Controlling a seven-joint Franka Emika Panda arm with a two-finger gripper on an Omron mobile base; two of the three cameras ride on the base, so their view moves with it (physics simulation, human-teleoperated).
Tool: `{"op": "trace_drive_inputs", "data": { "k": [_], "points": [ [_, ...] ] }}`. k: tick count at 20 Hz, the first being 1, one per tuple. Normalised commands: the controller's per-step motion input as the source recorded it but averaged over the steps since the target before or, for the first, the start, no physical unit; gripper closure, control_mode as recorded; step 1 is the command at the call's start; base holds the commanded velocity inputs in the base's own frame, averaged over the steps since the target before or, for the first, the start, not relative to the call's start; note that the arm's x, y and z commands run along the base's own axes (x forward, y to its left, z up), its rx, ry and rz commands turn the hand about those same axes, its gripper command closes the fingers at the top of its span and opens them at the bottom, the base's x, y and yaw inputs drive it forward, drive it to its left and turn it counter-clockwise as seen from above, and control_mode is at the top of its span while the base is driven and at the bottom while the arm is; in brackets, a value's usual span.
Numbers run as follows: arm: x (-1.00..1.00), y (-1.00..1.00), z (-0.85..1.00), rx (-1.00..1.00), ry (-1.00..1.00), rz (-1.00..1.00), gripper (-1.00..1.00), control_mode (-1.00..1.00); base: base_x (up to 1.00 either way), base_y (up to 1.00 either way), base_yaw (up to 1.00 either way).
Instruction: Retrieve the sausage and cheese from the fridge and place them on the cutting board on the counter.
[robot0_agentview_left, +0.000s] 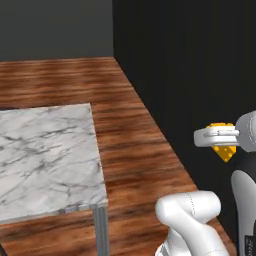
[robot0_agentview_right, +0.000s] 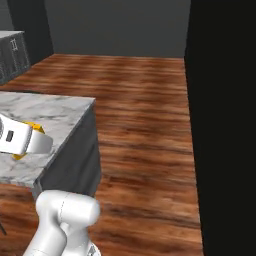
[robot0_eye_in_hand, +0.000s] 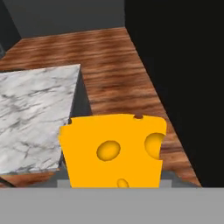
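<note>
The cheese (robot0_eye_in_hand: 114, 151), a yellow-orange wedge with round holes, is sitting closest to the hand camera, taking up the lower middle of that view, with the tool closing on it and carrying it in the air. In the left base view the tool (robot0_agentview_left: 223, 136) is showing at the right edge as a white hand, with the cheese (robot0_agentview_left: 224, 151) peeking out above and below it, hanging over the wooden floor (robot0_agentview_left: 135, 150) in front of a tall black surface (robot0_agentview_left: 190, 75) that may be the fridge, though I cannot tell for certain. In the right base view the tool (robot0_agentview_right: 22, 137) is entering from the left edge, the cheese (robot0_agentview_right: 35, 128) showing as yellow slivers at its far side, in line with the desk (robot0_agentview_right: 55, 117). The desk (robot0_agentview_left: 45, 155), a white-grey veined marble top, is lying to the left of the cheese, its near corner resting on a grey leg (robot0_agentview_left: 101, 230).
</note>
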Motion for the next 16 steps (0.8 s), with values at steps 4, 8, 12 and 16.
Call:
{"op": "trace_drive_inputs", "data": {
  "k": [4,8,12,16],
  "points": [
    [0.00,0.00,0.00,0.00,0.00,0.00,1.00,1.00,1.00,-1.00,0.29],
    [0.00,0.00,0.00,0.00,0.00,0.00,1.00,1.00,1.00,-1.00,0.19],
    [0.00,0.00,0.00,0.00,0.00,0.00,1.00,1.00,1.00,-1.00,0.15],
    [0.00,0.00,0.00,0.00,0.00,0.00,1.00,1.00,1.00,-0.84,0.14]
  ]
}}
